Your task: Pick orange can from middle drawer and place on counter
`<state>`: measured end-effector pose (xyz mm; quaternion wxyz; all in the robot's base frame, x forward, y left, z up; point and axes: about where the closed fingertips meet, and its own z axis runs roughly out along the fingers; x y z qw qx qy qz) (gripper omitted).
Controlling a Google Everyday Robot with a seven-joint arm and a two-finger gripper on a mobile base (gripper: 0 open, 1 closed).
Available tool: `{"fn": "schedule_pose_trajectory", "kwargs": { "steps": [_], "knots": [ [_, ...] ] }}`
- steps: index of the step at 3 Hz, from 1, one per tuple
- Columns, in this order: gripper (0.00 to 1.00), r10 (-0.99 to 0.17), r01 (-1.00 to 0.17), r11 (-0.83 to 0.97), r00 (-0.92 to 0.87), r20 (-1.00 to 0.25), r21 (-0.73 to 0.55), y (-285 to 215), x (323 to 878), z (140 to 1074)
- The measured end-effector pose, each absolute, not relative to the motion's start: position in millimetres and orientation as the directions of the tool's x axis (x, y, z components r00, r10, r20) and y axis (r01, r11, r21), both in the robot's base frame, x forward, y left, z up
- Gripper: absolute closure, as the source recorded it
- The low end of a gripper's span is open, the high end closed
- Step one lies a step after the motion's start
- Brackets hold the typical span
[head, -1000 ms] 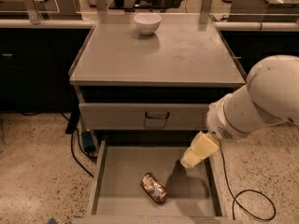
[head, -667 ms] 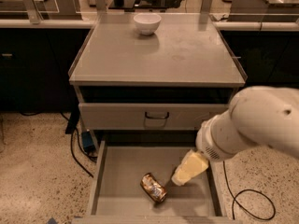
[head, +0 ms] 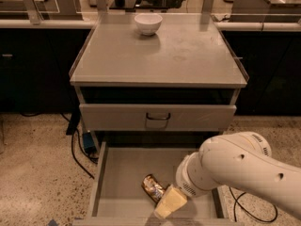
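Note:
The orange can [head: 152, 186] lies on its side on the floor of the open middle drawer [head: 123, 182], near the drawer's front middle. My gripper [head: 169, 203], with pale yellow fingers, reaches down into the drawer at the end of the big white arm [head: 235, 171] and sits right at the can's near-right end, partly covering it. The counter [head: 160, 55] is the grey cabinet top above, far from the gripper.
A white bowl [head: 148, 23] stands at the back of the counter. A closed drawer front with a dark loop handle [head: 157, 119] is above the open drawer. Black cables [head: 77, 152] lie on the speckled floor to the left, another to the right.
The arm and gripper have moved left and down into the drawer, from well right of the can to right against it. The can has not moved.

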<state>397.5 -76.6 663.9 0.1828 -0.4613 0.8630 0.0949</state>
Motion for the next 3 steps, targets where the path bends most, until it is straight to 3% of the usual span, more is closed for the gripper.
{"fn": "schedule_pose_trajectory", "kwargs": {
  "steps": [2, 3],
  "knots": [
    [0.0, -0.739, -0.804, 0.595, -0.541, -0.401, -0.011, -78.0, 403.3, 637.5],
    [0.0, -0.707, -0.762, 0.646, -0.577, -0.409, -0.043, -77.5, 439.4, 589.5]
  ]
}}
